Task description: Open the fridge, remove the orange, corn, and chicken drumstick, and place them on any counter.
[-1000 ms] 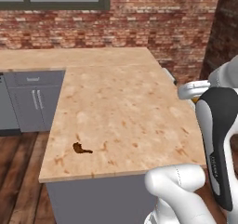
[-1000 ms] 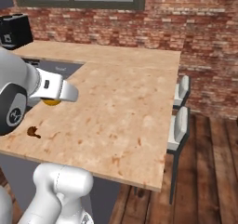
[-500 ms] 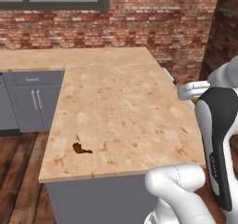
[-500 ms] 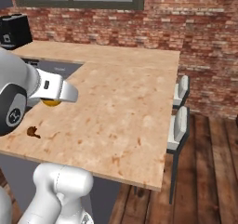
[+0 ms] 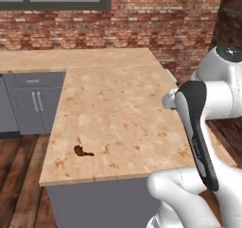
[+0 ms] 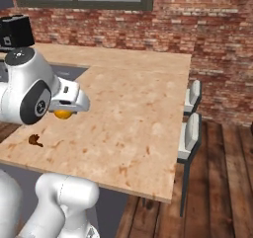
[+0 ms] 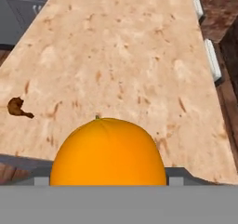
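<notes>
You see the orange (image 7: 108,152) clamped in the gripper (image 6: 64,114), directly at the camera; held above the counter (image 5: 118,109) | chicken drumstick (image 5: 82,151) lies on the counter near its front edge, apart from the gripper

orange (image 7: 108,152): bright orange | chicken drumstick (image 5: 82,151): dark reddish-brown | counter (image 5: 118,113): beige-tan, speckled | cabinets (image 5: 33,101): grey
</notes>
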Motion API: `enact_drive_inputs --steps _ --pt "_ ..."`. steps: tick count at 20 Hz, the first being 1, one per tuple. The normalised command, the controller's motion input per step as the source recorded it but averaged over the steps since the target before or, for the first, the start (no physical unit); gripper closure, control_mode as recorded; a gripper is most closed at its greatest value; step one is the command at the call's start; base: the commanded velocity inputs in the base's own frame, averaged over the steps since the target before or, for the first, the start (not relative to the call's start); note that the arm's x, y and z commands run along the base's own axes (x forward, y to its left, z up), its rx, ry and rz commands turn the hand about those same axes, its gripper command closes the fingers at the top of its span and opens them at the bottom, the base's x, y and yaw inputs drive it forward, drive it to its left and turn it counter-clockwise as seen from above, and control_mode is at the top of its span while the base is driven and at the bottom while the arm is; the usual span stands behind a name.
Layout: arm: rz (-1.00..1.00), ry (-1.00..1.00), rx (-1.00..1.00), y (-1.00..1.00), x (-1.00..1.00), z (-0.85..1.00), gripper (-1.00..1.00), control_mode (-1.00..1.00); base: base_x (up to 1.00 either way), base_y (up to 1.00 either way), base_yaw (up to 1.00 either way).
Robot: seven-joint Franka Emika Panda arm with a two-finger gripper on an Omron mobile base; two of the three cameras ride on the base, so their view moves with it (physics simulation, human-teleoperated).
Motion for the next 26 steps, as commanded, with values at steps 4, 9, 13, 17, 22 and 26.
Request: enact_drive_inputs --steps 4,9,13,17,22,26 --pt "0.16 0.32 0.00 0.27 0.86 -0.81 1.00 -1.00 0.00 0.00 0.00" --pt "0.17 0.31 0.00 0.27 0.79 -0.87 1.00 -1.00 0.00 0.00 0.00" --pt "0.14 0.28 0.00 0.23 0.72 -0.94 1.00 -1.00 0.00 0.00 0.00" --pt "0.13 0.24 0.00 0.23 0.59 -0.99 1.00 -1.00 0.00 0.00 0.00" --pt "0.12 0.19 0.00 0.08 0.47 -0.87 1.00 -1.00 0.00 0.00 0.00" --pt "0.11 0.02 0.00 0.01 0.32 -0.73 1.00 -1.00 0.00 0.00 0.00"
